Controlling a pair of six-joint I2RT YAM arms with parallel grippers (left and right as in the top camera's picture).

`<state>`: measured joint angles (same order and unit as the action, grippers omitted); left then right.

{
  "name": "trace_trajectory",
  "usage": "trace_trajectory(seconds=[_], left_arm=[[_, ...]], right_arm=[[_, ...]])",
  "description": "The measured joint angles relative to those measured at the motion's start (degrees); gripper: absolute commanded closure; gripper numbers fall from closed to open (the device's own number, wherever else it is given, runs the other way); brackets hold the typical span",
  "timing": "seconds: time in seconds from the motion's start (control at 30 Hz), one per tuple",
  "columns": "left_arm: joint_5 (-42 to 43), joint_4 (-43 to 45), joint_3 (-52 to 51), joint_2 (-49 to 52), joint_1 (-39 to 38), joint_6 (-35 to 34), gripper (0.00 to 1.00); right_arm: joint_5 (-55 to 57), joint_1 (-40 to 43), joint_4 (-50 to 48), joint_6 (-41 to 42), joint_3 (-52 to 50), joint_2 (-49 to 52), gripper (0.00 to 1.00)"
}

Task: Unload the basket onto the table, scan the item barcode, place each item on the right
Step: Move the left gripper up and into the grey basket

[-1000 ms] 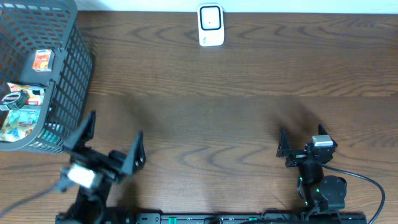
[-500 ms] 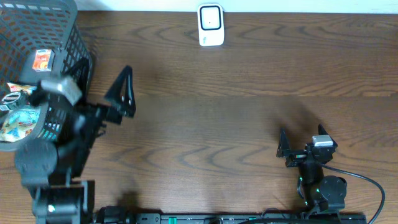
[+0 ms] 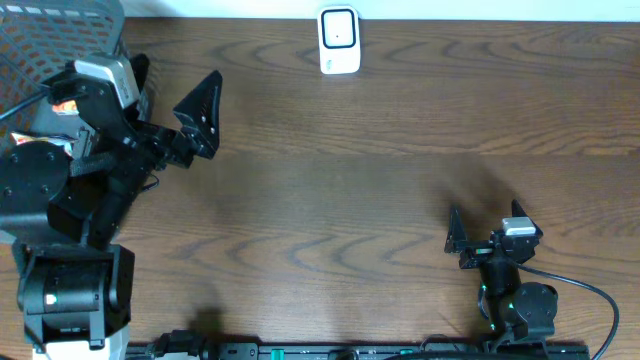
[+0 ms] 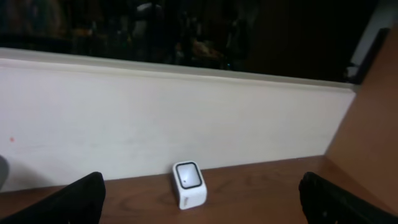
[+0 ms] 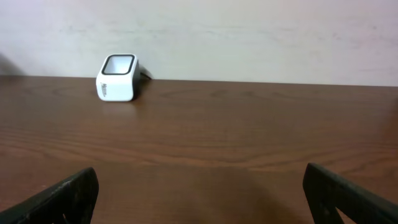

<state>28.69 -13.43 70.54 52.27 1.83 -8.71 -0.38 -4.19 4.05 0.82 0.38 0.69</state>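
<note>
Nearest you, at 5 o'clock, the right gripper (image 3: 484, 228) sits low over the table (image 3: 380, 200) with its jaws spread wide and nothing between them. Further out, at 10 o'clock, the left gripper (image 3: 170, 95) hangs just beside the plastic basket (image 3: 60, 12), likewise released and empty. The items to scan lie inside that basket, mostly hidden under the arm; only a sliver of an orange packet (image 3: 62, 103) shows. At 12 o'clock, by the far edge, the scanner (image 3: 339, 41) stands alone. By my reading nothing is picked yet: you have the grasp, the carry and the scan all left
</note>
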Motion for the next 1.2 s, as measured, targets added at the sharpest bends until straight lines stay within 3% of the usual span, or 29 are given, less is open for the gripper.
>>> trace_trajectory(seconds=[0.17,0.27,0.57,0.67,0.83,1.2], left_arm=[[1.01,-1.46,1.62,0.66,1.53,1.92,0.02],[0.26,-7.65,7.61,4.13,5.05,2.84,0.02],[-2.84,-43.43,44.83,29.64,24.63,4.85,0.02],[-4.26,-47.84,50.21,35.23,28.79,5.40,0.02],[-5.64,-49.75,50.93,38.21,32.52,5.79,0.02],[-24.39,-56.17,51.60,43.19,34.56,5.01,0.02]], right_arm=[[0.00,0.00,0.00,-0.02,0.00,0.00,0.01],[0.00,0.00,0.00,-0.02,0.00,0.00,0.01],[0.00,0.00,0.00,0.00,0.00,0.00,0.01],[0.00,0.00,0.00,0.00,0.00,0.00,0.01],[0.00,0.00,0.00,-0.02,0.00,0.00,0.01],[0.00,0.00,0.00,-0.02,0.00,0.00,0.01]])
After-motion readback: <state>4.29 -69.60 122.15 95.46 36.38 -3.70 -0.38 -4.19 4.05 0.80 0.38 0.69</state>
